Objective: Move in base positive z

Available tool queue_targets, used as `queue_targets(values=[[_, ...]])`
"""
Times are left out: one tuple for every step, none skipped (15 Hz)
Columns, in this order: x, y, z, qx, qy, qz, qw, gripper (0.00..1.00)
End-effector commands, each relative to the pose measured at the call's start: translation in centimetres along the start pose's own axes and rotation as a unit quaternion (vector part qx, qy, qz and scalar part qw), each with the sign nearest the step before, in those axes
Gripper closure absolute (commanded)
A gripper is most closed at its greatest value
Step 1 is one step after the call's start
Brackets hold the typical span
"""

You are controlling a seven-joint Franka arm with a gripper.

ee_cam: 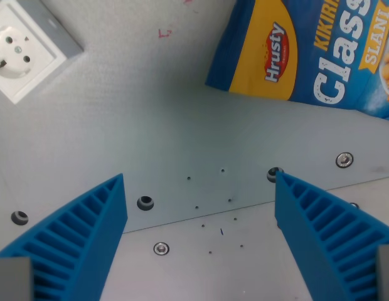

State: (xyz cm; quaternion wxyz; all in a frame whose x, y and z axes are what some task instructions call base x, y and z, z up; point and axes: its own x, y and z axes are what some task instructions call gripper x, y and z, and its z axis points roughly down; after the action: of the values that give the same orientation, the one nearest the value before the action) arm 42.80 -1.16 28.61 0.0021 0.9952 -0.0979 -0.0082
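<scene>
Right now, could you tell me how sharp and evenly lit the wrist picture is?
Wrist view: snack bag lettering sharp; socket bright, nearly washed out; soft shadow below the bag; open claw fingers slightly soft at the bottom edge.

Socket point(22, 47) top L on table point(150, 125), bag point(307, 50) top R; well apart, gripper point(201, 182) below.

Tool point(201, 182) with two blue fingers point(75, 235) — ribbed, wedge-shaped, plastic-looking (grey mounts at the lower corners)
</scene>
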Motion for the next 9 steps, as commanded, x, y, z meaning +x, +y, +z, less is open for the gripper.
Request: queue_targets(values=[[0.0, 0.0, -0.7, 0.0, 0.003, 0.0, 1.0, 0.0], [0.0, 0.0, -1.2, 0.0, 0.003, 0.0, 1.0, 0.0], [0.0, 0.0, -1.7, 0.0, 0.003, 0.0, 1.0, 0.0], [-0.1, 0.0, -2.2, 0.0, 0.003, 0.0, 1.0, 0.0], [-0.1, 0.0, -2.7, 0.0, 0.003, 0.0, 1.0, 0.0], [-0.1, 0.0, -3.2, 0.0, 0.003, 0.0, 1.0, 0.0], [-0.1, 0.0, -3.7, 0.0, 0.003, 0.0, 1.0, 0.0], [-0.1, 0.0, -4.2, 0.0, 0.003, 0.0, 1.0, 0.0], [-0.1, 0.0, -4.7, 0.0, 0.003, 0.0, 1.0, 0.0]])
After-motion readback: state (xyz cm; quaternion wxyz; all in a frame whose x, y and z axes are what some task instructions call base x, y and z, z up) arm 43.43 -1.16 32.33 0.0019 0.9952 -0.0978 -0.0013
